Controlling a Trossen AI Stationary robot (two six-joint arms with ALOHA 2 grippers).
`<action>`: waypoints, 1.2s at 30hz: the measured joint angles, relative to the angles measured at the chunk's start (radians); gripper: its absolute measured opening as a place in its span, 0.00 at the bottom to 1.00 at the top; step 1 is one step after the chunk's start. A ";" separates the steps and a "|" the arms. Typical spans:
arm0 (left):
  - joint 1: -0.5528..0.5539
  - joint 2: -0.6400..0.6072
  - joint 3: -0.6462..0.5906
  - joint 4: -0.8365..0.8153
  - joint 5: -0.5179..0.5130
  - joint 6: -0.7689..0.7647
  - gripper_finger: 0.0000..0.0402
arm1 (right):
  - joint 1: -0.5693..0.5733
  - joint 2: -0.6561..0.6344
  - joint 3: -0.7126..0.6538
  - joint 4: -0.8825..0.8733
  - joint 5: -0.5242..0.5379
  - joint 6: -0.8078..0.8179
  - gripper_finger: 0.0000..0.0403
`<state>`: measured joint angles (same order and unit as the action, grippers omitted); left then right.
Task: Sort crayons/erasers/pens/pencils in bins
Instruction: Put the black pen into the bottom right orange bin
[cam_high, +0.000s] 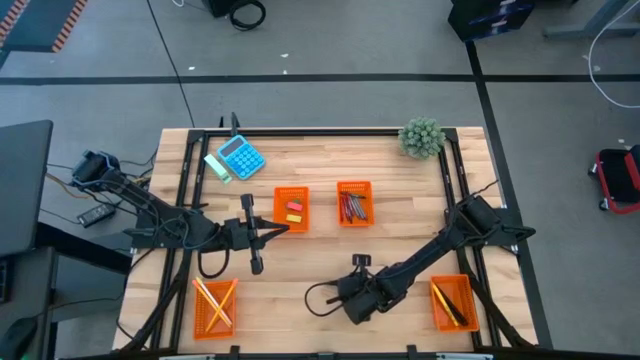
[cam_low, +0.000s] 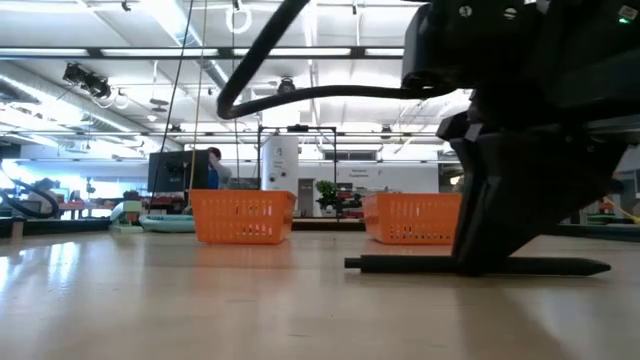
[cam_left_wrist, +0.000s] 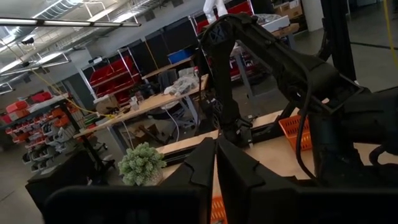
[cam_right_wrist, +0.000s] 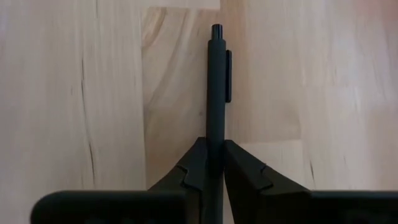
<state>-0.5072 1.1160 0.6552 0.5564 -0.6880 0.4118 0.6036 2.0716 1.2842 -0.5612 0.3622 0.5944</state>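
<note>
Nearly done: all four bins (cam_high: 291, 209) hold items, and the right hand (cam_right_wrist: 215, 163) is clenched on the last black pen (cam_right_wrist: 216, 87), lying on the desk (cam_high: 320, 268); left hand (cam_high: 256, 232) clenched, empty.

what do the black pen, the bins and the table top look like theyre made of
Black pen: probably matte plastic, dull with no glint. Bins: likely orange plastic, thin slotted walls. Table top: light wood, visible grain and plank seams, slight sheen.

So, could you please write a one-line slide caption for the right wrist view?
Right gripper closed on a slim black clip pen lying flat on the pale wooden table.
</note>
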 joint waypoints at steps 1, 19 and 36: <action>0.000 0.000 0.000 0.000 0.000 0.000 0.07 | 0.001 0.000 0.000 -0.005 0.000 -0.002 0.12; 0.000 0.000 0.000 0.002 0.000 0.003 0.07 | 0.135 -0.212 -0.006 -0.227 0.108 0.163 0.12; 0.000 0.000 0.000 0.002 0.000 0.003 0.06 | 0.333 -0.255 -0.004 -0.491 0.029 0.641 0.12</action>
<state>-0.5072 1.1160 0.6548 0.5579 -0.6879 0.4149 0.9363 1.8168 1.2804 -1.0519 0.3909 1.2354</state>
